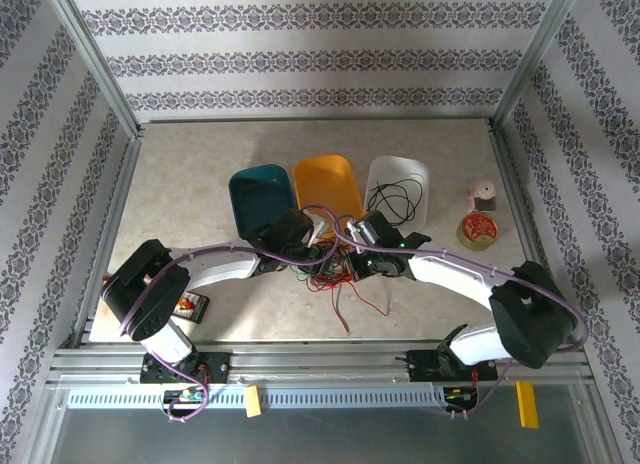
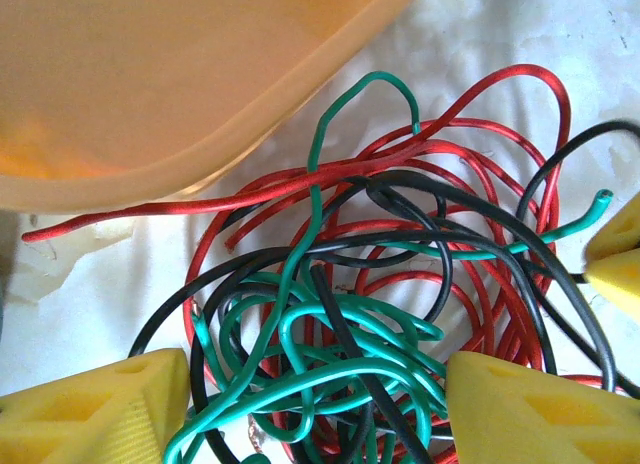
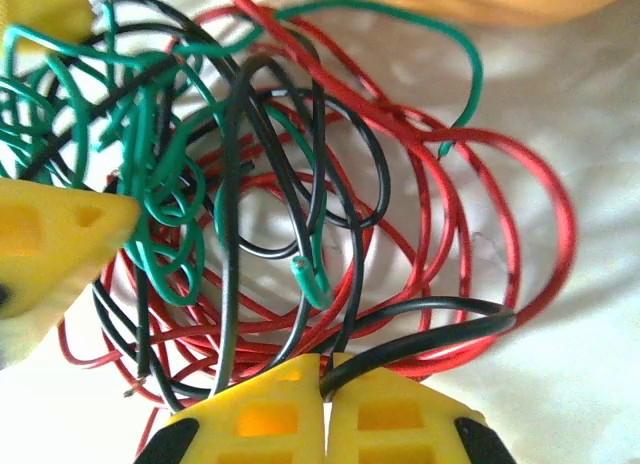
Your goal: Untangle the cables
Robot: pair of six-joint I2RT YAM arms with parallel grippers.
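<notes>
Cables (image 1: 335, 272) are one messy tangle on the table (image 1: 190, 184), right beside the orange bin (image 1: 328, 189). The left claw (image 2: 318, 384) is spread wide, straddling the green-red knot. The right claw (image 3: 325, 379) is pinched tight on a black cable (image 3: 450, 331).

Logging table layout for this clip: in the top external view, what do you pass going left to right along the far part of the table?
teal bin → orange bin → white bin → round roll near the right edge
</notes>
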